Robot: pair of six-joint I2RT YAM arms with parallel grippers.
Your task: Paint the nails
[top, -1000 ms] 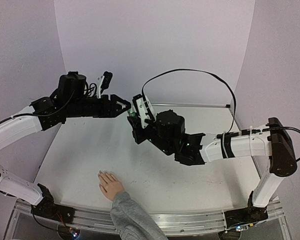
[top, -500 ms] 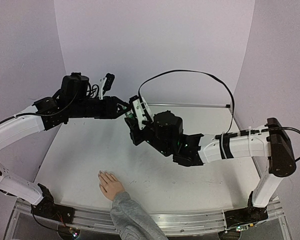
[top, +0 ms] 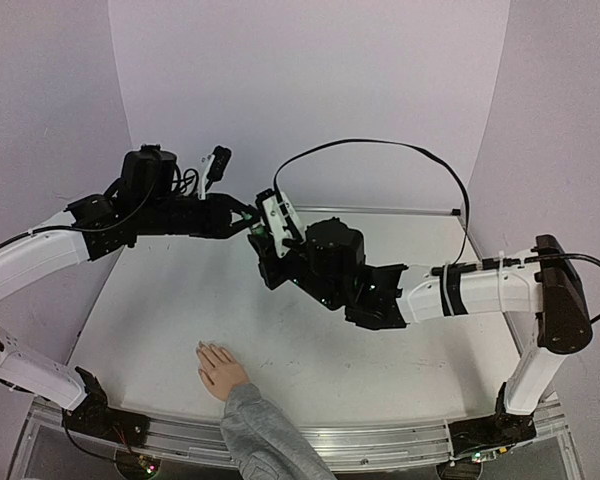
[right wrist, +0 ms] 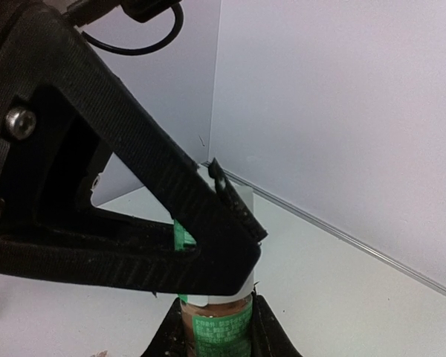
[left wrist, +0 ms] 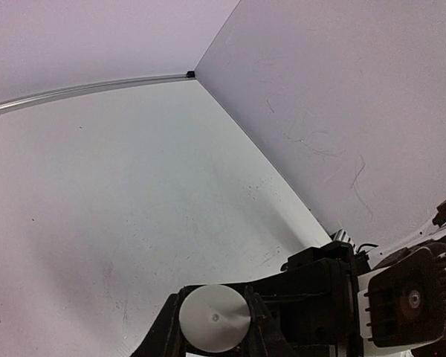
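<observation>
Meeting in mid-air at the centre of the top view, the left gripper [top: 248,220] and the right gripper [top: 267,238] come together above the table [top: 180,300]. The right gripper is clamped on a bottle [right wrist: 221,331]. In the right wrist view its green label shows at the bottom centre, pinched between the two fingers. The left gripper is closed on the white cap [left wrist: 214,318] at the bottle's top. In the left wrist view the cap is a pale round disc at the bottom centre, with a dark finger [left wrist: 167,336] tight against each side. In the right wrist view the left gripper's black frame fills the left half of the picture, and its tips press on the cap just above the label.

The nails [top: 202,347] are in the lower left of the top view, well apart from both grippers. They tip a mannequin hand [top: 220,368] that lies flat on the table with its fingers pointing to the upper left. A grey sleeve [top: 260,432] runs from it to the bottom edge. The nails are too small there to show any colour.
</observation>
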